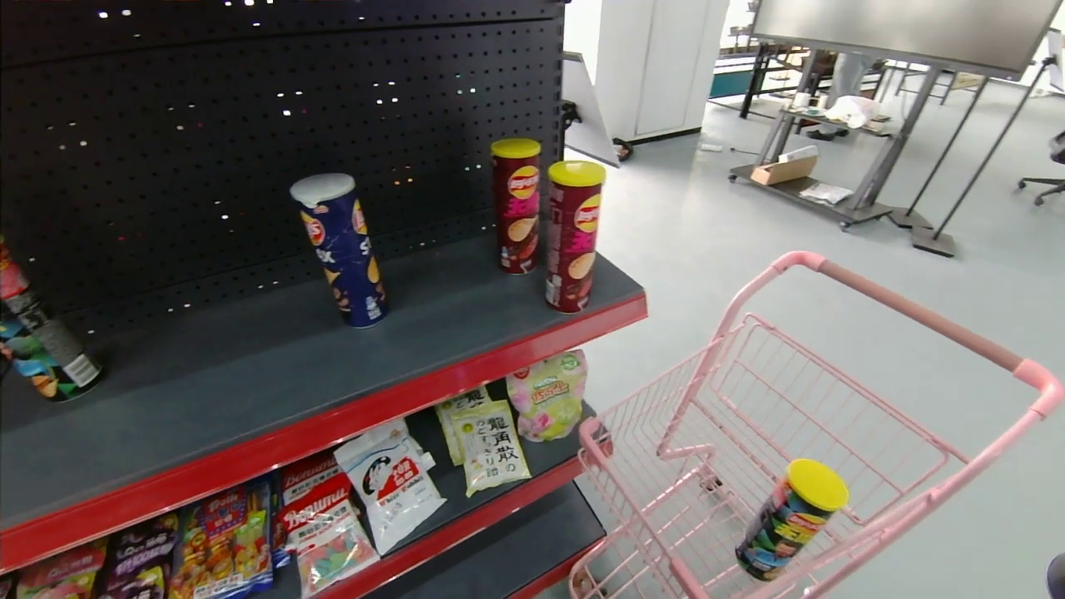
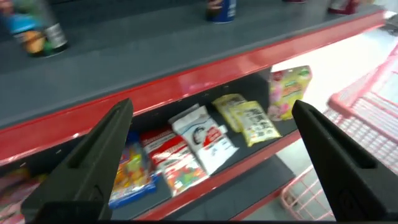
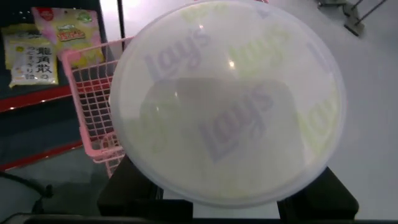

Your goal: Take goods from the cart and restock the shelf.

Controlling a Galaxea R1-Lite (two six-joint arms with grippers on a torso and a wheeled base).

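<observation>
White lid (image 3: 227, 102) hides its can; leftmost shelf can (image 1: 37, 341) is cropped

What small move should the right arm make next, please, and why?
Probably swing it towards the upper shelf: the right pincer looks closed on a chip can outside the pink cart, and bare shelf lies beside the blue can.

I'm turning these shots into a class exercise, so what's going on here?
A two-armed robot is restocking a shop shelf from a pink cart. Its right claw grips a pale-lidded chip can near the cart. The left claw is open and empty, facing snack bags on the lower shelf. Four cans stand on the upper shelf, and one yellow-lidded can sits tilted in the cart.
</observation>
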